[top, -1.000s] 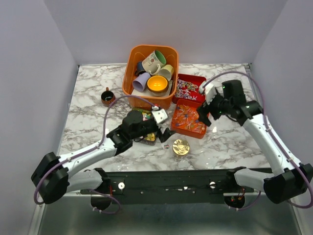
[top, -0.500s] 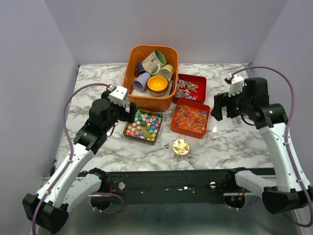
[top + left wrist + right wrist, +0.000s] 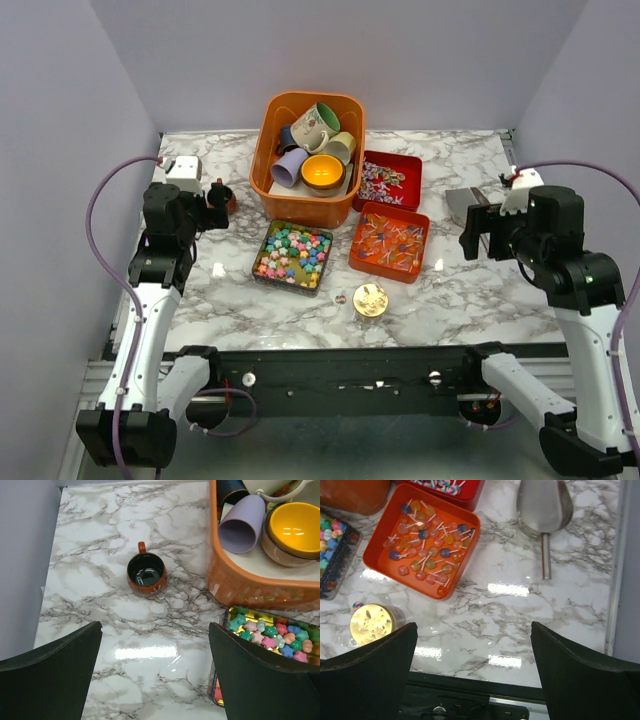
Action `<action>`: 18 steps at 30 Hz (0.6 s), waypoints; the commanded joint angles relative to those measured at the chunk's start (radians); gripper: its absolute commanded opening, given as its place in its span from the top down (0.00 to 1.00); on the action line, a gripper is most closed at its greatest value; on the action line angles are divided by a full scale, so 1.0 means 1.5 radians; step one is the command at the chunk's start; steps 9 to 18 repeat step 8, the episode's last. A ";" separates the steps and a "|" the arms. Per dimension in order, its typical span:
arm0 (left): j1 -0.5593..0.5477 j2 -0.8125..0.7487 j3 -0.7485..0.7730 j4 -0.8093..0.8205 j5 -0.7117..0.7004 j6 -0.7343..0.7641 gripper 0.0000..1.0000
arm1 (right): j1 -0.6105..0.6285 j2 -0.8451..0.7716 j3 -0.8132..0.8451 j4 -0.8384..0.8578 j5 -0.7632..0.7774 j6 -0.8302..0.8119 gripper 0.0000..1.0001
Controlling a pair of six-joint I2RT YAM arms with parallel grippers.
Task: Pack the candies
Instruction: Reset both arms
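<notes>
Marble table (image 3: 450, 290) bears candies (image 3: 390, 238) in 3 trays (image 3: 357, 242); both jaws wide apart.

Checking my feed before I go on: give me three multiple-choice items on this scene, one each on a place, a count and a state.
1. Where does the metal scoop lie? A) on the table, right of the red trays; B) in the orange bin; C) in the star-candy tray.
2. How many red trays are there? A) one; B) two; C) three.
3. How are the left gripper and right gripper? A) both shut; B) both open, empty; C) only the left open.
1 A: the right wrist view shows it on bare marble.
2 B: the top view shows two.
3 B: each wrist view shows fingers wide apart, nothing between.
</notes>
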 commanded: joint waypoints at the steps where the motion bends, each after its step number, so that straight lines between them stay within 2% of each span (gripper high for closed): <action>1: 0.027 0.023 0.011 -0.008 0.016 -0.059 0.01 | -0.004 -0.050 -0.015 -0.007 0.123 -0.003 0.00; 6: 0.027 0.033 -0.003 0.011 0.010 -0.116 0.01 | -0.009 -0.071 -0.026 -0.004 0.138 -0.002 0.00; 18: 0.028 0.037 -0.005 0.019 0.026 -0.119 0.01 | -0.010 -0.076 -0.031 0.012 0.133 -0.006 0.00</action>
